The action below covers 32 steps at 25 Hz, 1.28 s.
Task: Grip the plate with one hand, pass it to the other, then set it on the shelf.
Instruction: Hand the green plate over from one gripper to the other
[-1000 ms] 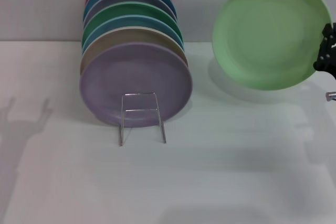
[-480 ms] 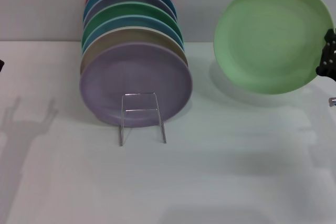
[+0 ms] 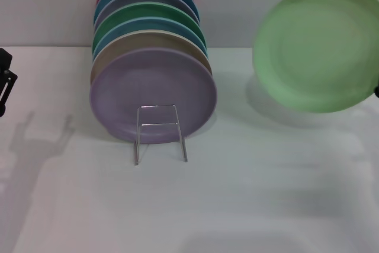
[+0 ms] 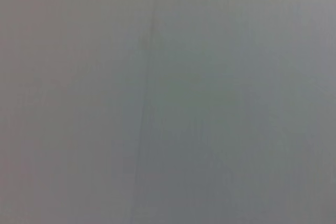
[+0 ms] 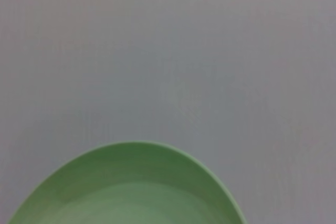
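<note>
On the white bench (image 3: 237,205) stands the wire shelf (image 3: 159,131), its front loop nearest, a lilac plate (image 3: 153,90) leading its row of plates. The left end effector (image 3: 5,81) sits at the left edge; its finger state cannot be told. Farther right, the pale mint-green plate (image 3: 317,45) hangs upright in the air, the right end effector (image 3: 376,91) barely visible at its edge, grip unclear.

Your plate (image 3: 317,45) is pale mint green, plain. The racked plates run lilac (image 3: 153,93), tan (image 3: 118,48), blue, emerald (image 3: 148,13), grey-purple, blue, then red (rearmost), on a silver wire shelf (image 3: 160,131).
</note>
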Tool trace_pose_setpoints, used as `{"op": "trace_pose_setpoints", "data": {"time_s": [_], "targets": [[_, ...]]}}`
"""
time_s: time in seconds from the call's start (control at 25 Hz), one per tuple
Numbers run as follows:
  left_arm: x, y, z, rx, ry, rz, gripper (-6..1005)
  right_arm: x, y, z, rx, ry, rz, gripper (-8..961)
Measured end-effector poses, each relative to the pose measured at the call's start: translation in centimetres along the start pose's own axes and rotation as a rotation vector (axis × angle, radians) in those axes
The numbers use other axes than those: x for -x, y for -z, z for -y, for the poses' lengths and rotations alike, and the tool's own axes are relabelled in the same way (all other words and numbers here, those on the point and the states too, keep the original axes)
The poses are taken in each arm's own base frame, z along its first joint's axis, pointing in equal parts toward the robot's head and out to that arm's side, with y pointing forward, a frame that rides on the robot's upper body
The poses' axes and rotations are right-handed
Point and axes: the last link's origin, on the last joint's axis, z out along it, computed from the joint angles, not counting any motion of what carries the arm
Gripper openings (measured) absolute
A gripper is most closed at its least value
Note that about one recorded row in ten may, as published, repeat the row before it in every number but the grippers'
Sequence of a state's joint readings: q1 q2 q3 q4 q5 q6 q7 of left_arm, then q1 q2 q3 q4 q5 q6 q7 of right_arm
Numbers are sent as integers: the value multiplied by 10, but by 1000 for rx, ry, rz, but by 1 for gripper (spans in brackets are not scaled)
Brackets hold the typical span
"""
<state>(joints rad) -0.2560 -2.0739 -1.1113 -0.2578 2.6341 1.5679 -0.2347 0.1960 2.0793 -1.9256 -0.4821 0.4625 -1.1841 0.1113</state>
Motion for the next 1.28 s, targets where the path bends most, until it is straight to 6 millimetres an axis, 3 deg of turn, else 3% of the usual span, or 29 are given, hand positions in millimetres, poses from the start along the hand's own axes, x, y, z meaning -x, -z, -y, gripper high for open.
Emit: {"op": "trace_pose_setpoints", "data": {"time_s": [0.6,1.0,1.28], "targets": [[-1,20,-19,90,98,5,860,0,24,1,135,-14,52,24],[-1,33,-30,155,168,27,859,-3,39,-24,313,-46,38,23],[4,39,-51,253,181,65,860,-2,46,-38,407,21,62,23]]}}
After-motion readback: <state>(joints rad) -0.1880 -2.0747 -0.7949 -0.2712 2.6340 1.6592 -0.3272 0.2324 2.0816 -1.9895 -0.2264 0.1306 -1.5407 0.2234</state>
